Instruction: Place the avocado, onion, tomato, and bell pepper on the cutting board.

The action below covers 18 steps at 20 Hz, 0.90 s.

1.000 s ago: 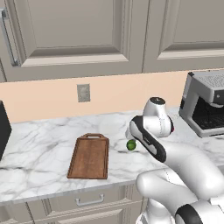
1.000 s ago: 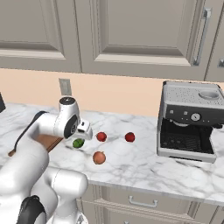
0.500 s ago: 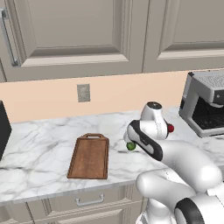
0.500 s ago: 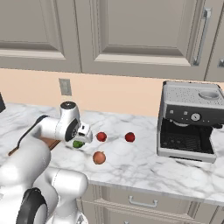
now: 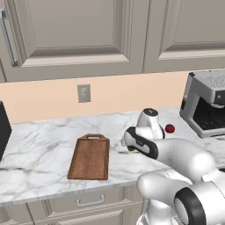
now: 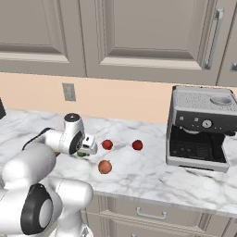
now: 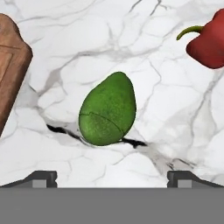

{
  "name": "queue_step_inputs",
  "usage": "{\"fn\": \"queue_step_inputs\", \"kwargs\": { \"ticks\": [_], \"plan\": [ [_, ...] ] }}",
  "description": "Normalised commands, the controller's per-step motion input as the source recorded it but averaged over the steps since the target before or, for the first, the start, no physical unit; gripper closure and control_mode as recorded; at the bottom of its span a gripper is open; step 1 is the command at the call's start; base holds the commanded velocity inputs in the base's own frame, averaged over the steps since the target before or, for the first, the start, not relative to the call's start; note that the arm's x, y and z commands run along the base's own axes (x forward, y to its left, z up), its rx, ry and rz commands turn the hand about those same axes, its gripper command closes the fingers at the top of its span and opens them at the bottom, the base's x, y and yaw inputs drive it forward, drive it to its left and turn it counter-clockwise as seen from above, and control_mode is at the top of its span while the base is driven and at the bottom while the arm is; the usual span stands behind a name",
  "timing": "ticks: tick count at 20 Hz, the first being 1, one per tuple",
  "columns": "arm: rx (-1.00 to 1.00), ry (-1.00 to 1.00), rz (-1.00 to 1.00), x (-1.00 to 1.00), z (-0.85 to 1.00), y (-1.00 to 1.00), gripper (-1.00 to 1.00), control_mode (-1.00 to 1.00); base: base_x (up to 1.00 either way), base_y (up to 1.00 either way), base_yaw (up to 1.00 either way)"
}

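Note:
The dark-green avocado (image 7: 108, 110) lies on the marble counter, and my open gripper (image 7: 111, 178) hangs just above it with one fingertip (image 7: 41, 177) on each side, not touching it. From the base it peeks out under the hand (image 6: 82, 154) (image 5: 130, 148). The brown wooden cutting board (image 5: 90, 156) lies bare to the avocado's left; its corner (image 7: 11, 65) shows in the hand view. The red bell pepper (image 7: 208, 41) with a green stem sits close to the avocado (image 6: 107, 144). The tomato (image 6: 137, 145) lies further right and the orange-brown onion (image 6: 105, 166) nearer the counter's front.
A grey espresso machine (image 6: 203, 129) stands at the right end of the counter. A wall outlet (image 5: 83, 93) is behind the board, with cabinet doors above. A dark appliance edge (image 5: 3, 132) sits at the far left.
The hand has moved down and slightly left, closing in over the avocado. The vegetables and the board have not moved.

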Motion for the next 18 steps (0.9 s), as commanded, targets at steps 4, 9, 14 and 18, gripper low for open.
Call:
{"fn": "queue_step_inputs", "kwargs": {
  "ticks": [4, 9, 14, 18],
  "plan": [
    [0.02, -0.04, -0.01, 0.27, -0.15, 0.08, -1.00, -1.00, 0.00, 0.00, 0.00],
    [0.02, -0.03, -0.01, 0.24, -0.14, 0.02, -1.00, -1.00, 0.00, 0.00, 0.00],
    [0.01, -0.01, -0.01, 0.19, -0.16, 0.00, -1.00, -1.00, 0.00, 0.00, 0.00],
    [0.00, 0.00, 0.00, 0.13, -0.15, 0.00, -1.00, -1.00, 0.00, 0.00, 0.00]
  ]
}}
